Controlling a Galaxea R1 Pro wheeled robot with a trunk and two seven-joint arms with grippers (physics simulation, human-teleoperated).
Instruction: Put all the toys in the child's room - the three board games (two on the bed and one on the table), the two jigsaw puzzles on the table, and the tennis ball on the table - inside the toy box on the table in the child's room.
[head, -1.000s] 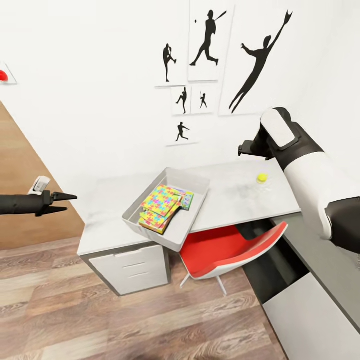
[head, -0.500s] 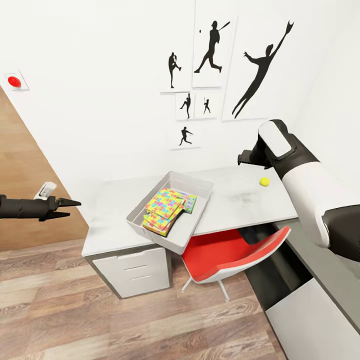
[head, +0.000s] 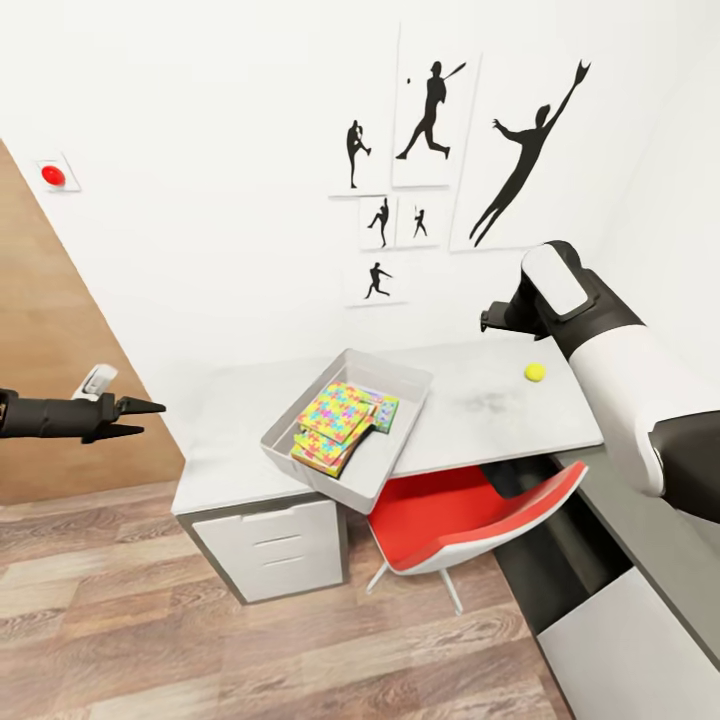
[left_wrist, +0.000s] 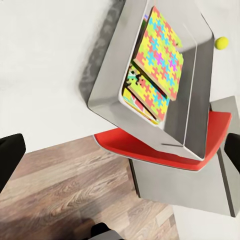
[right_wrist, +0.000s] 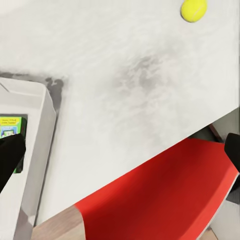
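The light grey toy box (head: 408, 375) stands askew on the table (head: 480, 410), overhanging its front edge. In it lie stacked jigsaw puzzles (head: 336, 414) and a green-edged board game (head: 386, 412). The yellow tennis ball (head: 535, 372) rests on the table to the right of the box. My right gripper (head: 489, 321) hovers open above the table, left of the ball; its fingers (right_wrist: 10, 160) frame the ball (right_wrist: 194, 9) and a box corner (right_wrist: 30, 150). My left gripper (head: 150, 418) hangs open off the table's left end, looking over the toy box (left_wrist: 200, 100) and puzzles (left_wrist: 160, 50). The bed is out of view.
A red chair (head: 470, 510) is tucked under the table just right of the box. A white drawer cabinet (head: 270, 545) holds up the table's left end. A lower dark grey desk (head: 640, 600) runs along the right. Wood plank floor (head: 200, 640) lies in front.
The whole picture has shifted a little down and to the right, so the camera moved. Ball, toy box and both grippers keep their places relative to the table.
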